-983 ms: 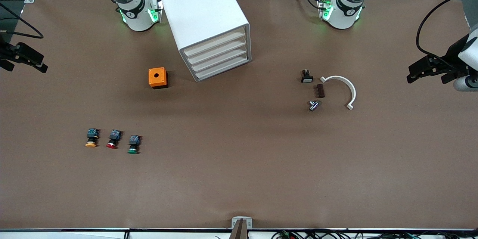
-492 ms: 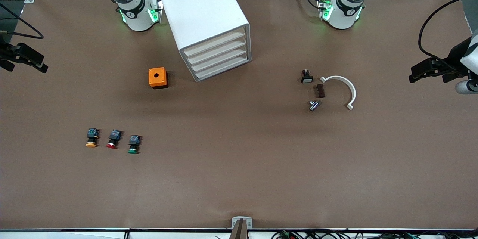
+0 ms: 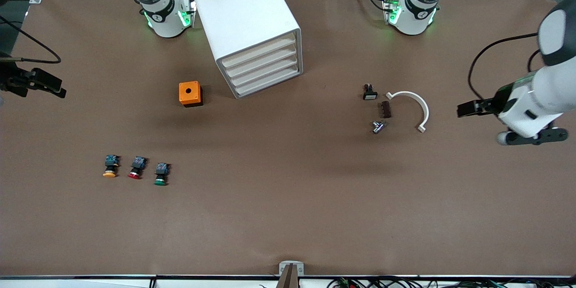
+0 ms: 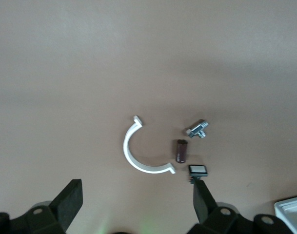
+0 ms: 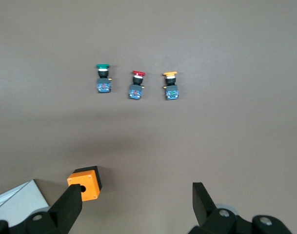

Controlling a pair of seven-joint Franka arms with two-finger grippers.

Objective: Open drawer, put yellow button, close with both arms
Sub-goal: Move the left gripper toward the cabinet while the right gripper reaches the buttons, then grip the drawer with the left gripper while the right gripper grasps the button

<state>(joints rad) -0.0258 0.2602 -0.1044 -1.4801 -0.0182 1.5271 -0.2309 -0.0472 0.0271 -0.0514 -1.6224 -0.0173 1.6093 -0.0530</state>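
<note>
Since a second ago, swung in from the table's edge toward the white cabinet: left gripper, now high over bare table at the left arm's end, jaws spread wide and empty. Shifted only slightly: right gripper, over the table edge at the right arm's end, likewise wide and empty.

Shut flush, all four drawers; topmost drawer untouched. Lying well apart from the cabinet and nearer the front camera, toward the right arm's end: yellow button, last in a row with the red button and green button.

Probably best done by approaching the drawer front squarely, hooking its lip with one finger, and pulling straight along the cabinet's slant, not across it.

Counted: three buttons, one orange box just beside the cabinet, one white curved clip, three small parts next to it.
</note>
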